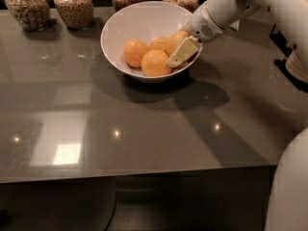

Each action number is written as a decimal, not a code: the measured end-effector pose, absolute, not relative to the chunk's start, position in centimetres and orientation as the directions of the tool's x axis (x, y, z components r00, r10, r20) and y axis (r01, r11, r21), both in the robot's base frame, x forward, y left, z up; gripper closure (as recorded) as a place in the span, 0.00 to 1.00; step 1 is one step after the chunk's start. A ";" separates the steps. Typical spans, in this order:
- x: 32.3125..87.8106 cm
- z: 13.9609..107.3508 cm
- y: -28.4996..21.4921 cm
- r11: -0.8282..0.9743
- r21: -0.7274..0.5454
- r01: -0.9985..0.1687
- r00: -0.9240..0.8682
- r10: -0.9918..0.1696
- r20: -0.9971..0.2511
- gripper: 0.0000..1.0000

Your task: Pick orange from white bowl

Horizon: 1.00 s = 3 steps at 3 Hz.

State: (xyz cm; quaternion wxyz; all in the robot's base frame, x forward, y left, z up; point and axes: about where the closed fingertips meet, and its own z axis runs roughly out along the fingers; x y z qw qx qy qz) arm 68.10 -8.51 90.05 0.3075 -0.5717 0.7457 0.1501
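The gripper (179, 51) reaches down into the right side of the white bowl (120, 29) from the upper right. Its cream-coloured tip slants toward the lower left and lies across the fruit. Whether it is clenched on anything or released cannot be told, since only the near side of it shows. The orange (176, 36) sits against the bowl's right inner wall, just behind and above that cream tip. It touches or nearly touches the tip, and the gripper hides part of it. It is round, so no long axis can be named, and no stem or navel shows which way it points. Three more oranges share the bowl: a left orange (135, 53), a front orange (156, 63) touching the gripper's tip, and a back orange (159, 43) wedged between the others. The white arm (250, 1) runs off toward the top right corner. The bowl stands on a glossy grey table (144, 129) near its far edge. Four glass jars (73, 5) of grains stand in a row just behind it.
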 end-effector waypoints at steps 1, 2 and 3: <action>68.1 90.5 -8.5 0.301 -0.128 -0.945 -0.157 -0.760 -0.630 0.56; 67.7 90.8 -8.9 0.277 -0.154 -0.948 -0.119 -0.762 -0.636 0.79; 67.0 92.1 -8.9 0.253 -0.177 -0.951 -0.074 -0.744 -0.664 0.99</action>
